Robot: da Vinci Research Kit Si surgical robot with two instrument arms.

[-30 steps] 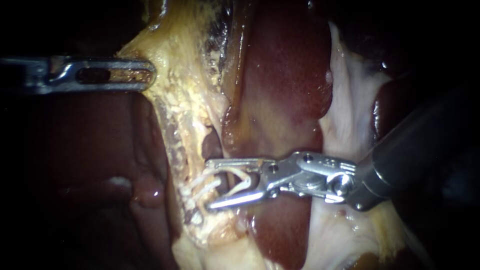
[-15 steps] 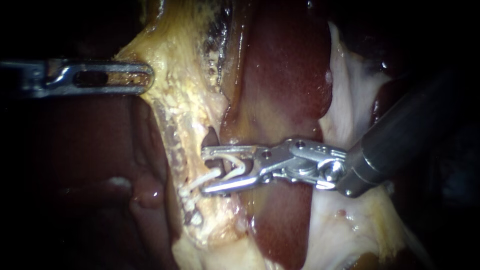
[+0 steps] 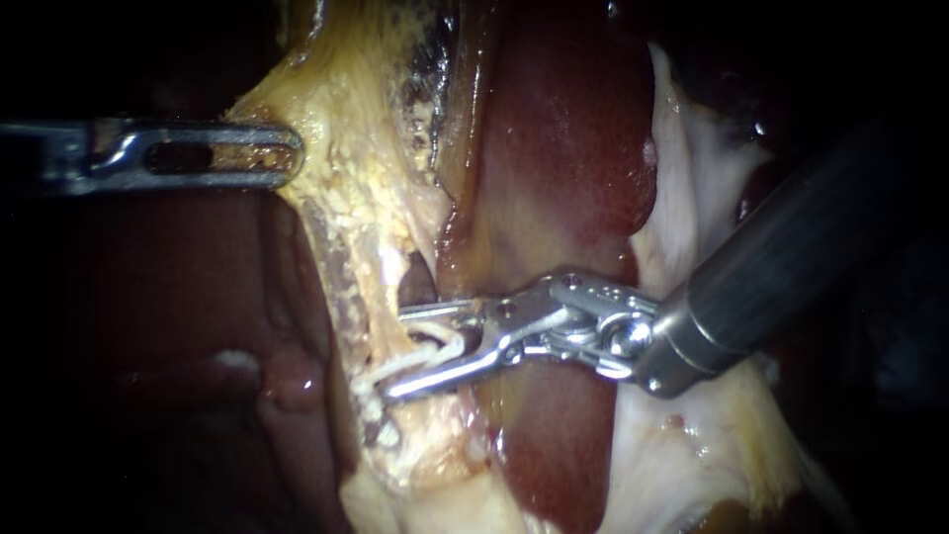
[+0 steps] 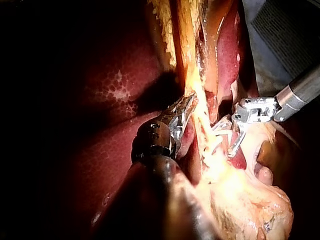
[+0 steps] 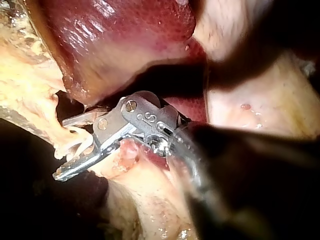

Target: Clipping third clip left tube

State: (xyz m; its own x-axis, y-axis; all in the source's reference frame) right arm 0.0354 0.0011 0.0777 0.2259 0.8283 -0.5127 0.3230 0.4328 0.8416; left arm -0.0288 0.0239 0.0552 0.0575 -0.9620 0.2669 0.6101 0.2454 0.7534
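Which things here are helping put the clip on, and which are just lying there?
For the job:
- right instrument
- clip held in its jaws
- tube just beyond the tips of those jaws
- left instrument, gripping the yellow tissue

Just there:
- liver
- pale tissue behind the right instrument

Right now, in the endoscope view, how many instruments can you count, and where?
2. The left instrument enters from the left, jaws shut on the yellowish tissue up high. The right instrument enters from the right, lower, jaws holding a white clip. No others show.
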